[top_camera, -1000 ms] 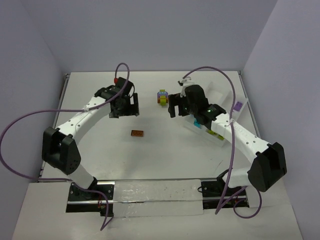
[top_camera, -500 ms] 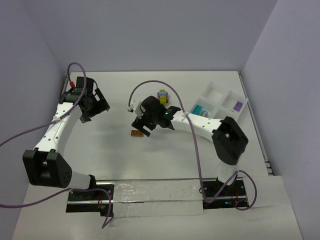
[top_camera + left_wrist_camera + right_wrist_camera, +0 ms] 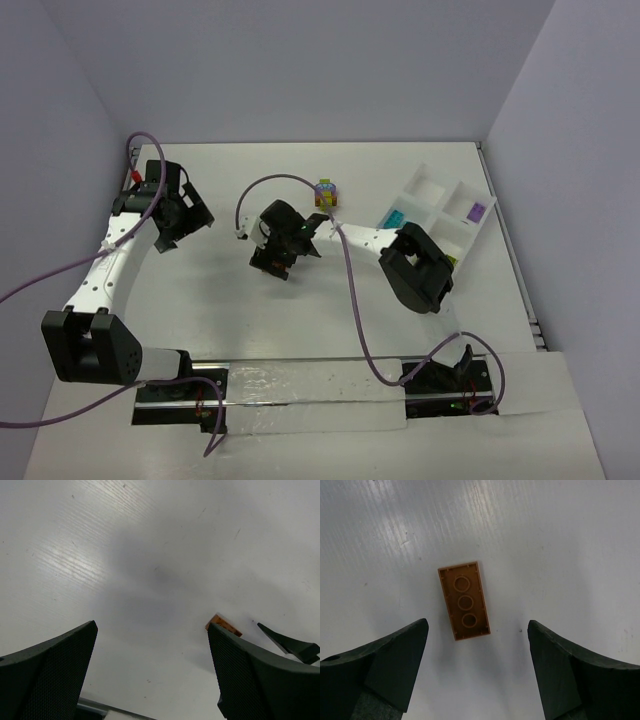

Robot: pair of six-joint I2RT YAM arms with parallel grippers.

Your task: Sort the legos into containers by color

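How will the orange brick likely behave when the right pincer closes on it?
The brick looks rigid and probably very light: thin, hollow plastic. Lying flat on the glossy table, it may slide rather than tip. It sits slightly skewed inside the open right pincer, so it could twist when squeezed.

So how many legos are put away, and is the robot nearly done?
Not nearly. Done: a purple brick, a cyan brick and some yellow-green lego lie in the white tray. In hand: the right gripper hangs open over an orange brick on the table, not gripping it yet. Left: that brick, and the multicoloured clump, which needs splitting by colour. The left gripper is open and empty.
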